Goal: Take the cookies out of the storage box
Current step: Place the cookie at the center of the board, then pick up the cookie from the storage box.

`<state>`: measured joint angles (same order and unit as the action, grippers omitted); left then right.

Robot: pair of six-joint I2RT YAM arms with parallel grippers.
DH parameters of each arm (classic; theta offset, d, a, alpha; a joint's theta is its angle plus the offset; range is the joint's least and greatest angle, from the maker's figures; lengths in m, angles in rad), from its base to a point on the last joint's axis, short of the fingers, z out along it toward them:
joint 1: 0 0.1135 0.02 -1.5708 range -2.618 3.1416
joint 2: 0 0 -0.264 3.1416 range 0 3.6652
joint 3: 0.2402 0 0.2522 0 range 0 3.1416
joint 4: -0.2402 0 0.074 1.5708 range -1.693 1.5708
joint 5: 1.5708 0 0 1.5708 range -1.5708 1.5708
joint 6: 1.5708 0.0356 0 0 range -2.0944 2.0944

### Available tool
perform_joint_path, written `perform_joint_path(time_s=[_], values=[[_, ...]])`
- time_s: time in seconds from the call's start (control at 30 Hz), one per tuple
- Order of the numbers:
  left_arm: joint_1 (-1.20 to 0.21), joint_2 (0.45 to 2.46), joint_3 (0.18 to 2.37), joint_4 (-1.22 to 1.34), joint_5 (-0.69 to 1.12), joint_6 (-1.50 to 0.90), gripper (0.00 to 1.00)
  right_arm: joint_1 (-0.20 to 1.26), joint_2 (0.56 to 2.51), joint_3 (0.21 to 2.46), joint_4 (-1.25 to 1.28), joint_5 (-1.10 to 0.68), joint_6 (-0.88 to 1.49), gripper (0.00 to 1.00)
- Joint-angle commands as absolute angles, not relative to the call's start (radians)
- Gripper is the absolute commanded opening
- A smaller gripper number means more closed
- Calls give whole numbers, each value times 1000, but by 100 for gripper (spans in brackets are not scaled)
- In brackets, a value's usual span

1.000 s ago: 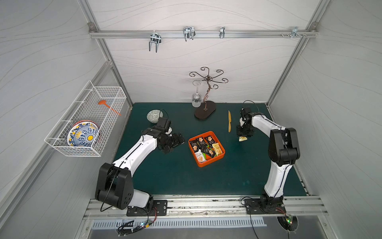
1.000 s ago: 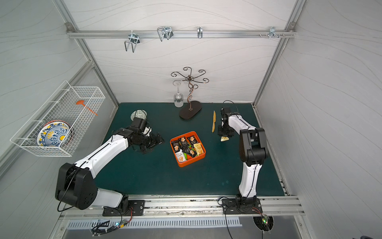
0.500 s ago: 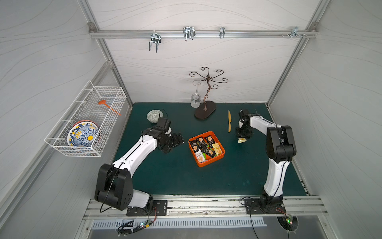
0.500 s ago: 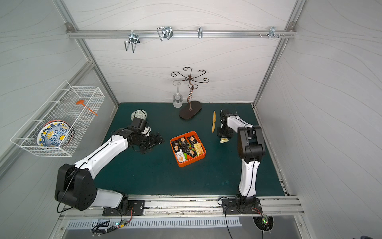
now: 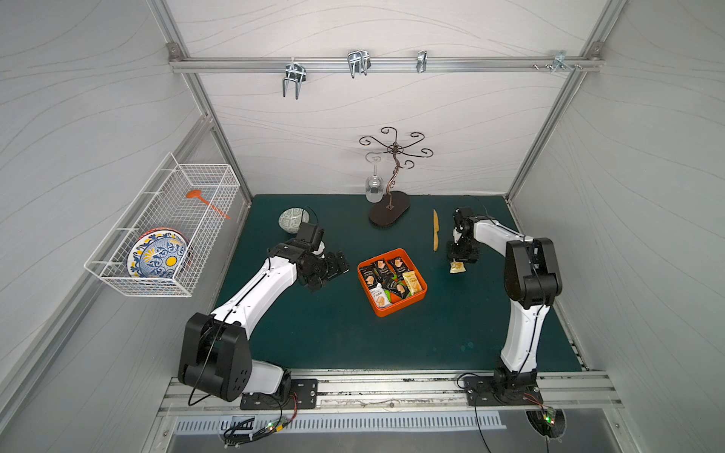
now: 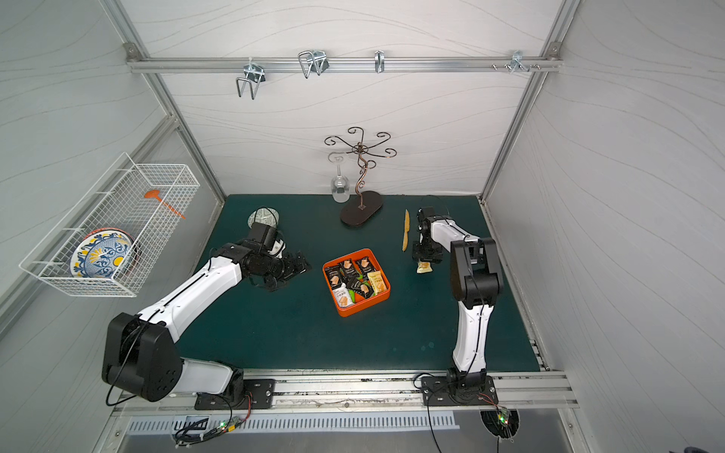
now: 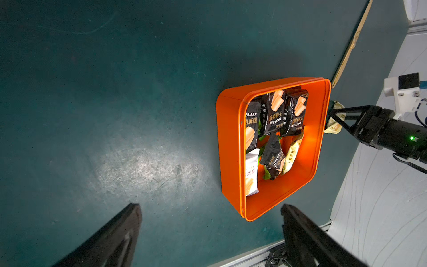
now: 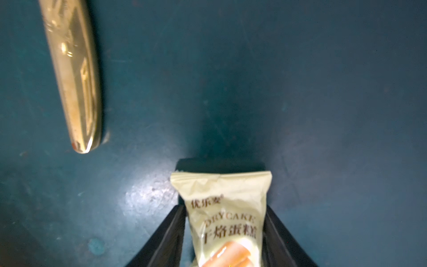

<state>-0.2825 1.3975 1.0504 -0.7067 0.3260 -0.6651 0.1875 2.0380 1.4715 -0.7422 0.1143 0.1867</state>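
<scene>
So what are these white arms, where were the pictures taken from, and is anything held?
They are two robot arms, each ending in a two-fingered gripper. Two pictures look down from overhead; two come from cameras on the wrists. On the green mat: an orange storage box of wrapped cookies, a gold-coloured knife, a patterned bowl, a wine-glass stand. The left gripper is open and empty. The right gripper has a pale yellow cookie packet between its fingers, outside the box; gripped or released, I cannot tell.

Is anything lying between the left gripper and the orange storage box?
Nothing. The left wrist view shows only bare green mat between the open left gripper and the storage box; both top views agree.
</scene>
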Motion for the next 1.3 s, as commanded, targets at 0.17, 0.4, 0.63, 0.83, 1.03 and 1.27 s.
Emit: perform_joint_path(time_s=[0.17, 0.4, 0.63, 0.83, 1.03, 1.27], values=[[-287, 1391, 1043, -676, 355, -653, 99, 293, 1794, 1416, -871, 174, 165, 64], [-285, 1402, 1045, -676, 367, -629, 99, 481, 1635, 1365, -908, 48, 81, 64], [-284, 1393, 1004, -680, 376, -607, 99, 658, 1612, 1376, -889, -97, -51, 64], [-256, 1350, 945, -681, 378, -612, 99, 685, 1691, 1396, -882, -162, -103, 62], [-189, 1281, 883, -704, 385, -609, 99, 726, 1765, 1400, -842, -132, -125, 63], [-153, 1246, 871, -741, 376, -592, 99, 761, 1861, 1443, -810, -96, -136, 64]])
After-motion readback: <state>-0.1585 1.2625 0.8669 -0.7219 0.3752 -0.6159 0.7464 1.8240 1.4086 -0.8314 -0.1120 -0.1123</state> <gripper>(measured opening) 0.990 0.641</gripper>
